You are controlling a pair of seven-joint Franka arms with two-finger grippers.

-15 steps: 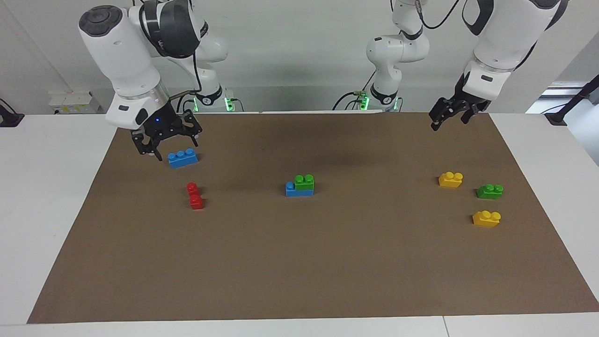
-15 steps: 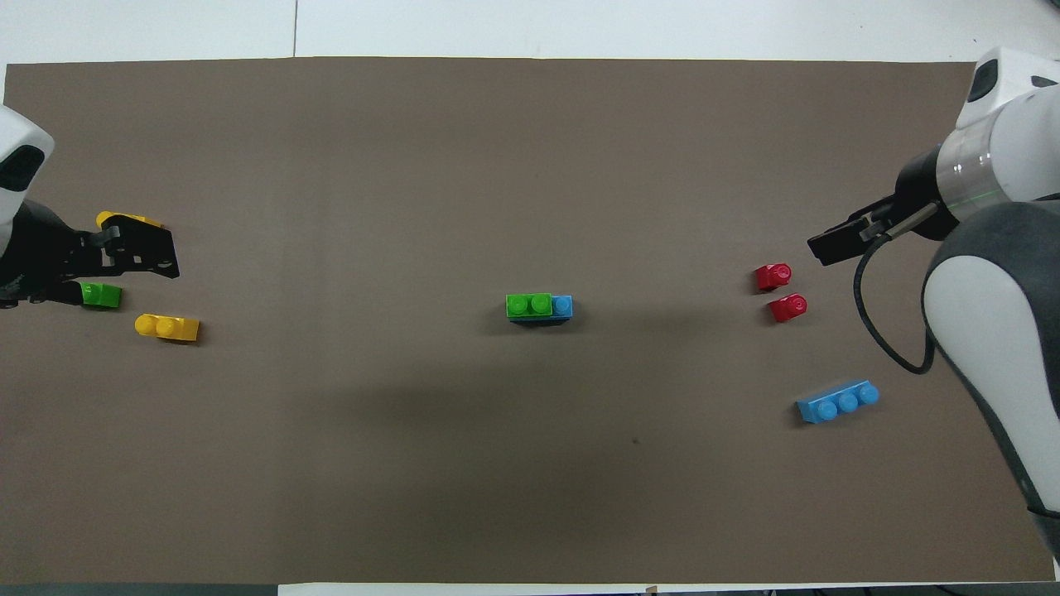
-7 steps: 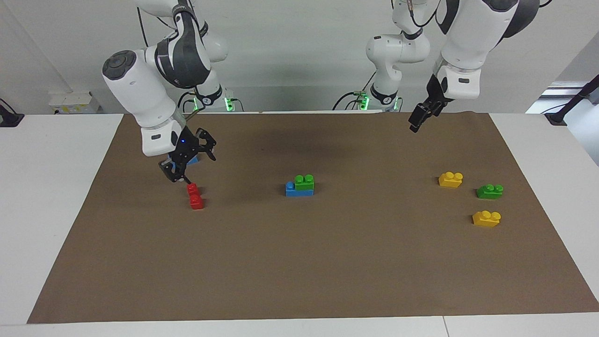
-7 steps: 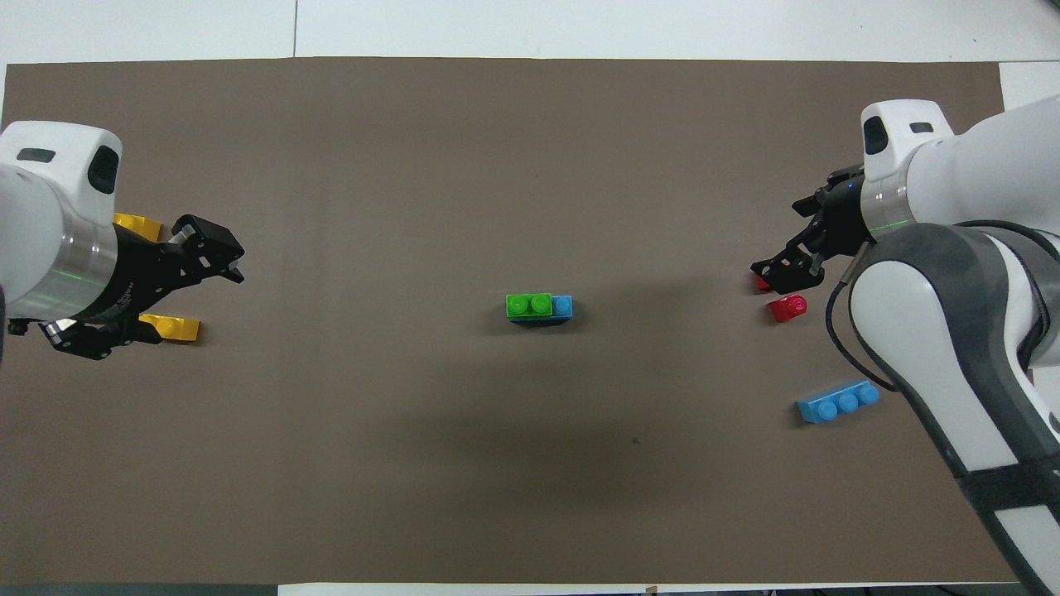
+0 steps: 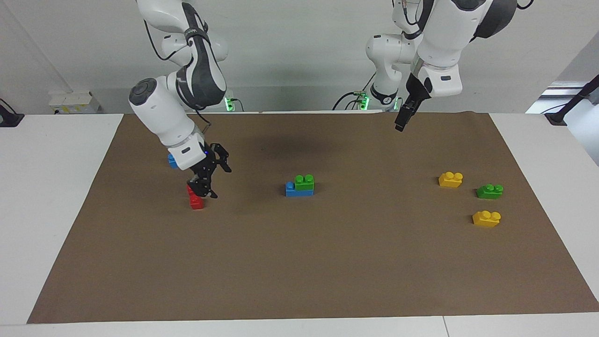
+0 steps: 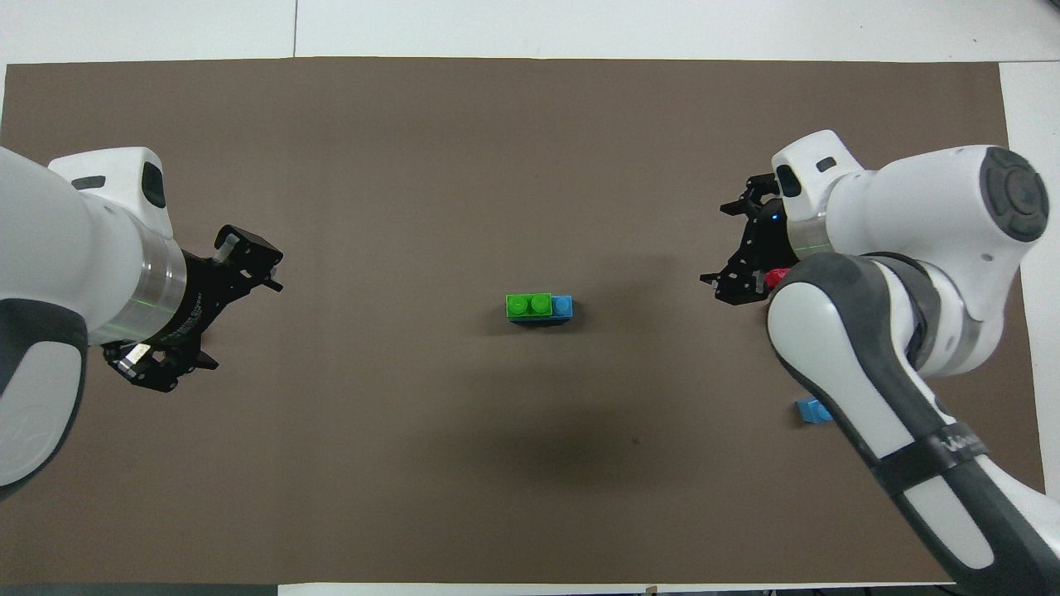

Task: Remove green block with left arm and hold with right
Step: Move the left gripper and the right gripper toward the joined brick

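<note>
Now, step: both arms approaching the centre stack.
Jaws: left gripper and right gripper both wide, empty.
Advice: right clamps the blue brick; left lifts the green block straight up.

Both arms raised; L pincer, R pincer open.

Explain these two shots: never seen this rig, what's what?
Two white robot arms work over a brown mat. One camera faces them; the other looks straight down from above.

In the middle a green block sits on a blue brick. Red bricks and another blue brick lie toward the right arm's end. Two yellow bricks and a second green brick lie toward the left arm's end.

The right gripper hangs over the red bricks and the left gripper is raised; both are open and empty.
</note>
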